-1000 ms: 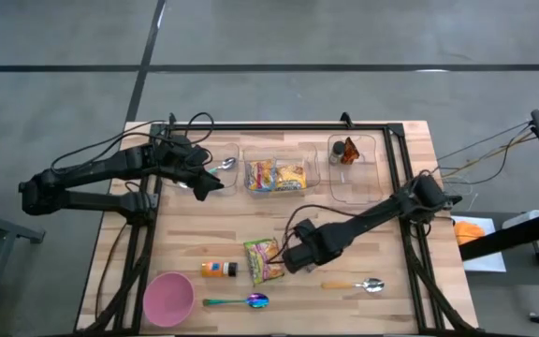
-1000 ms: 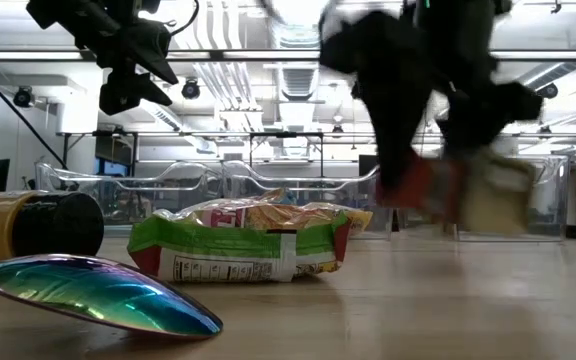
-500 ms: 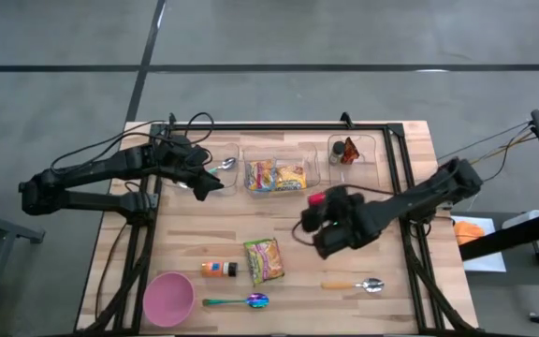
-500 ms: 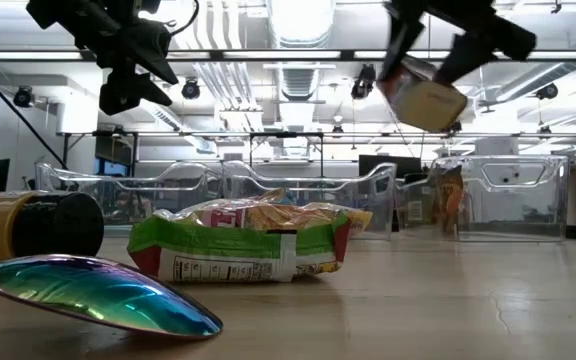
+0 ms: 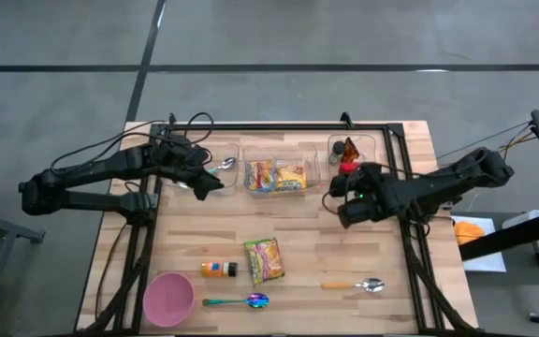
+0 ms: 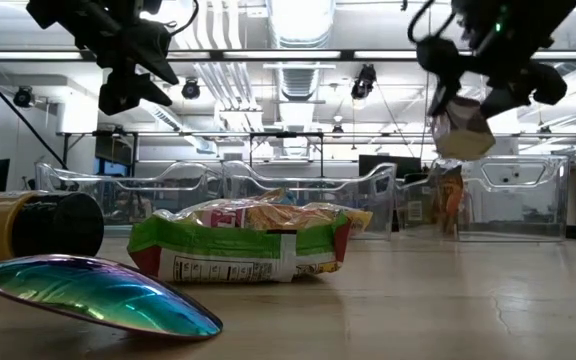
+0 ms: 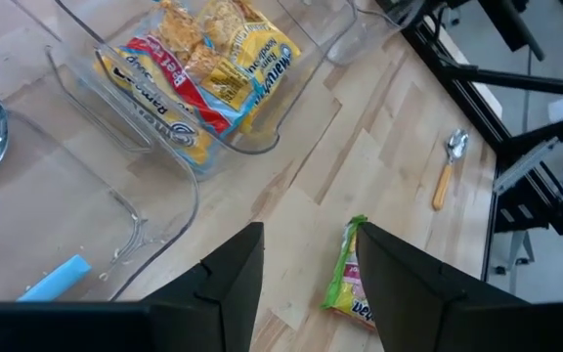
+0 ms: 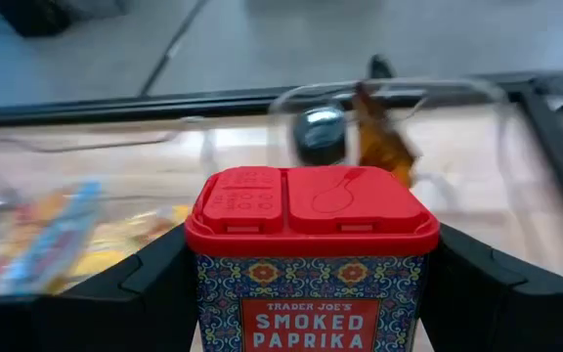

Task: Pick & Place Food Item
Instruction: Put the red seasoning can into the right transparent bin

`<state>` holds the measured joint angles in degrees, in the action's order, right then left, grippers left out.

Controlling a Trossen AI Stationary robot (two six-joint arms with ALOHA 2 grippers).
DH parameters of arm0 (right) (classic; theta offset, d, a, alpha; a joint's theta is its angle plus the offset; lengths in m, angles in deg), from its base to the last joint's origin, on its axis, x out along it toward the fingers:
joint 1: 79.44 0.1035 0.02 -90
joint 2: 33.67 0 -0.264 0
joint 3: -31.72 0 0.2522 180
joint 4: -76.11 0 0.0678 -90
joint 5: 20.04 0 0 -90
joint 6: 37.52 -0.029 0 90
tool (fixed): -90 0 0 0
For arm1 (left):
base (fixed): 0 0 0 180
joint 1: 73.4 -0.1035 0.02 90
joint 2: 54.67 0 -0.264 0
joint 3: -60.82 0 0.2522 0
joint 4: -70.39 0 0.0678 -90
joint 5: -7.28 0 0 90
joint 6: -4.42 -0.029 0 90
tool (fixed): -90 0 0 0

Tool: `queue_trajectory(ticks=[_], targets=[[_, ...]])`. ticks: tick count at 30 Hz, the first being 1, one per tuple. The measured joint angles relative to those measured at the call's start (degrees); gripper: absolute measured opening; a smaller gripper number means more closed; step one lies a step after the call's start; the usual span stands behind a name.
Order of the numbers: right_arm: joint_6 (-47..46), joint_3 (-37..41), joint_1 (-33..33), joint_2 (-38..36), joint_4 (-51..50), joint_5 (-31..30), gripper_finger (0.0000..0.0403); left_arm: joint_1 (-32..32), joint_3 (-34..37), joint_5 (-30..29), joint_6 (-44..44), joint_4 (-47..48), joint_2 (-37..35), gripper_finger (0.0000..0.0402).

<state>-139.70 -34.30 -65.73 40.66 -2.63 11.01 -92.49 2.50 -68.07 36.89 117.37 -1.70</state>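
A smoked paprika tin (image 8: 311,264) with a red lid (image 5: 347,169) hangs in my right gripper (image 5: 351,192), above the table just in front of the right clear bin (image 5: 368,183). That bin holds a dark jar (image 8: 319,132) and an orange packet (image 8: 379,137). A green snack packet (image 5: 264,259) lies flat on the table's near middle. My left gripper (image 7: 306,284) stands open and empty above the left clear bin (image 7: 86,205), near the middle bin of noodle packets (image 5: 276,175). My right gripper pinches the tin between its two fingers (image 8: 154,284), on two opposite sides of the body (image 8: 223,293) just below the red lid. The fingers come from the table's right, slanting down. The tin is lifted clear of the table, with its lid toward the far bins.
On the near side lie an orange bottle (image 5: 218,270), a pink bowl (image 5: 167,298), an iridescent spoon (image 5: 241,301) and a wooden-handled spoon (image 5: 354,285). A metal spoon (image 5: 225,166) lies in the left bin. A black frame (image 5: 396,159) runs along the table's edges.
My right gripper has carried the tin up from beside the green packet toward the table's far right, to the right bin, and it has turned about on the way. The tin is lifted clear of the table.
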Motion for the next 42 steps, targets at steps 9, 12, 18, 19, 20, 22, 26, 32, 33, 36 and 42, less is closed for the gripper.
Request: queue_trajectory(ticks=[9, 12, 18, 19, 20, 22, 26, 32, 33, 36, 42], targets=[[22.1, 11.0, -11.4, -4.2, 21.6, 3.3, 0.0282, 0.0, 0.0, -1.7, 1.8, -0.4, 0.0, 0.0172], [25.5, 13.6, -15.1, -4.1, 27.0, 3.8, 0.0282, -0.1, 0.0, -2.6, 2.5, -0.4, 0.0, 0.0172], [31.1, 16.8, -19.8, -3.6, 34.2, 7.3, 0.0282, -0.1, 0.0, -3.6, 3.7, -0.4, 0.0, 0.0172], [31.9, 16.9, -20.3, -3.2, 34.7, 7.6, 0.0282, -0.1, 0.0, -3.7, 3.8, -0.4, 0.0, 0.0172], [32.4, 16.9, -20.8, -2.9, 35.6, 7.9, 0.0282, -0.1, 0.0, -3.7, 3.8, -0.4, 0.0, 0.0172], [33.4, 16.9, -21.6, -2.1, 36.0, 9.4, 0.0282, -0.1, 0.0, -3.7, 3.8, -0.4, 0.0, 0.0172], [35.2, 17.0, -22.6, -0.1, 37.8, 12.8, 0.0282, -0.1, 0.0, -3.7, 3.8, -0.6, 0.0, 0.0172], [35.1, 17.0, -22.7, 4.1, 40.5, 15.5, 0.0282, -0.1, 0.0, -3.8, 3.8, -0.8, 0.0, 0.0172], [35.1, 16.9, -22.7, 4.8, 40.8, 15.5, 0.0282, -0.1, 0.0, -3.8, 3.8, -0.8, 0.0, 0.0172], [34.9, 16.4, -22.7, 6.5, 41.8, 15.3, 0.0282, -0.1, 0.0, -4.0, 3.7, -0.8, 0.0, 0.0172], [34.7, 15.9, -22.7, 8.0, 42.2, 13.6, 0.0282, -0.1, 0.0, -4.3, 4.0, -0.8, 0.0, 0.0172]])
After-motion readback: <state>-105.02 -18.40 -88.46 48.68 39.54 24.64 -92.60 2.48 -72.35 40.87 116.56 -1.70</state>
